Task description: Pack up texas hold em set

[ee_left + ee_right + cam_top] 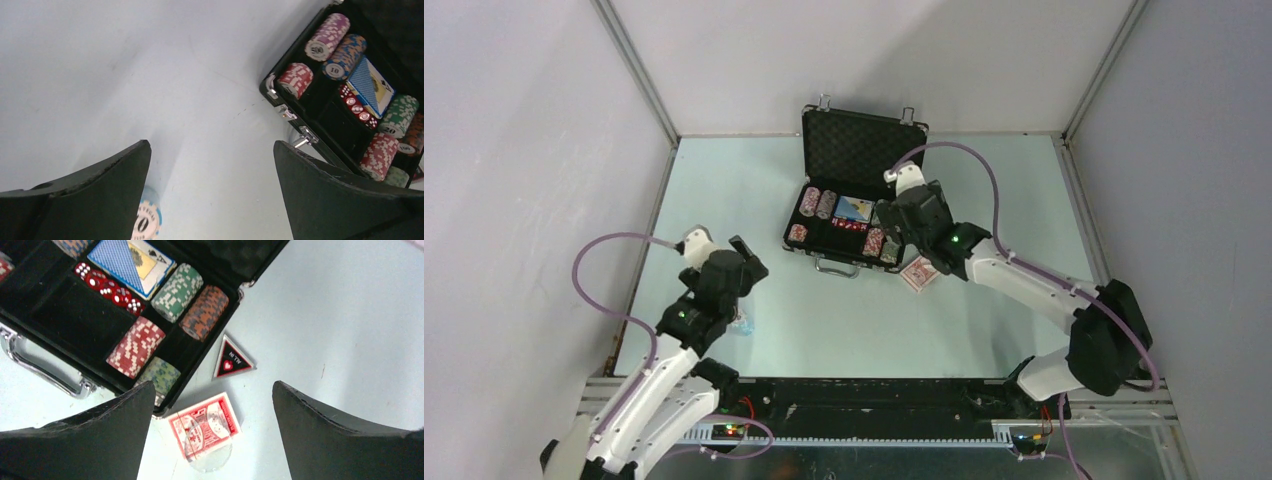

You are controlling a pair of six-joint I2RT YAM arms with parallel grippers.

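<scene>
The black briefcase (864, 150) lies open at the back middle, its foam lid upright. Several chip stacks (818, 203), a blue card deck (856, 208) and red dice (107, 285) lie in its tray. A red card deck (204, 425) and a small triangular piece (231, 359) lie on the table beside the case's right front corner. My right gripper (212, 385) is open and empty above the red deck. My left gripper (212, 145) is open and empty above the table, left of the case. A blue-edged chip stack (146, 222) lies by its left finger.
A clear round disc (212, 460) lies partly over the red deck's near edge. The case's metal handle (40, 372) sticks out from its front rim. Grey walls close in the pale table on the left, back and right.
</scene>
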